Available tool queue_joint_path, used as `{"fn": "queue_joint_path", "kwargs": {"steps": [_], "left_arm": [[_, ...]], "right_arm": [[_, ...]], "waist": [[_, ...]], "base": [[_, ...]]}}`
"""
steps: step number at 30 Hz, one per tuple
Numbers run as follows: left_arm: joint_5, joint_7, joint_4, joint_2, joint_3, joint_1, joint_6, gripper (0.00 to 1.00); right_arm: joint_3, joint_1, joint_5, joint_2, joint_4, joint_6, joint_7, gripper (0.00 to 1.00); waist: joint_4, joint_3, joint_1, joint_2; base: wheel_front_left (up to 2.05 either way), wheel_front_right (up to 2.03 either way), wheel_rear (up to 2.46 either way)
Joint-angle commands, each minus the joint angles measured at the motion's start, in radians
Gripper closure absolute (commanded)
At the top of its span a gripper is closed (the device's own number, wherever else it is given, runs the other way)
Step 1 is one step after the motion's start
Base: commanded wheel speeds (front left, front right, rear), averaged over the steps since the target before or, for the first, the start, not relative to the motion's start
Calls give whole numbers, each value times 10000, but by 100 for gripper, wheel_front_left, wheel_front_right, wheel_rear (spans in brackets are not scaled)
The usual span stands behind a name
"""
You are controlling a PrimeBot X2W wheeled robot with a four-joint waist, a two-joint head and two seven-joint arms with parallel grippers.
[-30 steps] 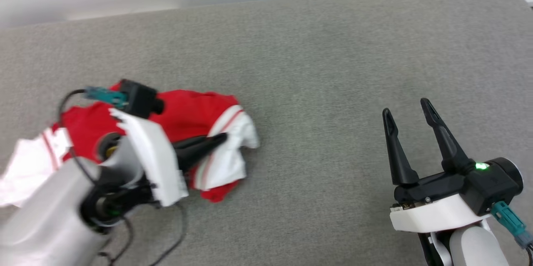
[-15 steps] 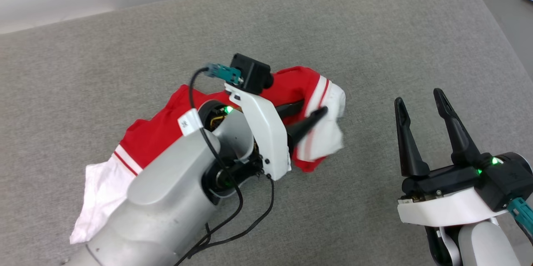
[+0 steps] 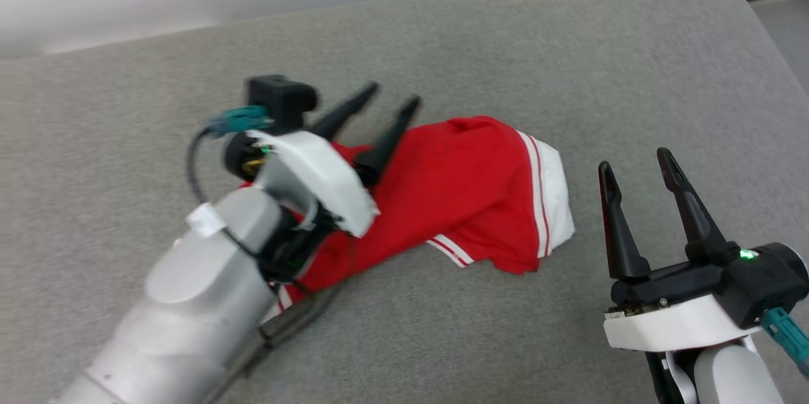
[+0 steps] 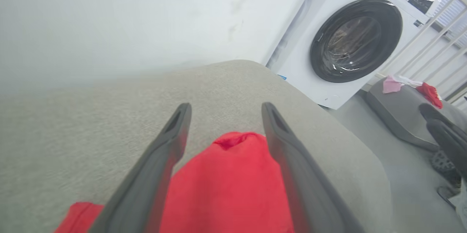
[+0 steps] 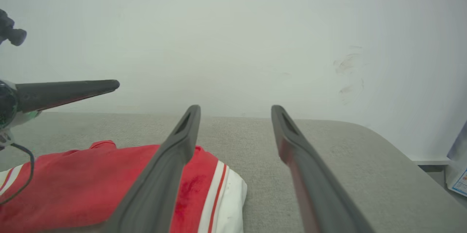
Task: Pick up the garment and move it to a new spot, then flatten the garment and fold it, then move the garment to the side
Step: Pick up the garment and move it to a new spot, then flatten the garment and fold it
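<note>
Left gripper [image 3: 393, 95] wide apart, fingers spread with nothing pinched between them; in the right wrist view one of its fingers [image 5: 69, 92] hangs clear above the cloth; right gripper [image 3: 634, 160] spread just as wide, empty, near the garment's white sleeve end; the garment [image 3: 480, 189] lies rumpled on the grey cushion [image 3: 505, 43], red body with striped trim, between the two grippers.

Grey couch [image 3: 569, 43], white wall [image 5: 233, 25], washing machine [image 4: 350, 39]
</note>
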Motion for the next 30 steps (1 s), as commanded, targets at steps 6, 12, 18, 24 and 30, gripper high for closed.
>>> {"fn": "queue_joint_path", "kwargs": {"steps": [6, 12, 18, 24, 30], "left_arm": [[903, -1758, -423, 1240, 813, 744, 267, 0], [1966, -1960, -2069, 1957, 2728, 2706, 933, 0], [3289, -1952, -3803, 1507, 4685, 5331, 1283, 0], [4255, -1953, -4377, 425, 5509, 6973, 1097, 0], [4718, -1955, -4087, -157, 5732, 7460, 702, 0]], "right_arm": [[-219, 277, -314, 13, 82, -3, -24, 0], [-344, 510, -483, 13, 79, -3, -24, 0], [-444, 662, -548, 13, 18, -3, -23, 0], [-490, 785, -614, 13, -20, -3, -23, 0], [-523, 758, -568, 13, -63, -3, -24, 0]], "waist": [[1005, -867, 0, 0], [1451, -1244, 0, 0], [1660, -1373, 0, 0], [1749, -1379, 0, 0], [1697, -1306, 0, 0]], "base": [[0, 0, 0], [0, 0, 0], [0, 0, 0], [0, 0, 0], [0, 0, 0]]}}
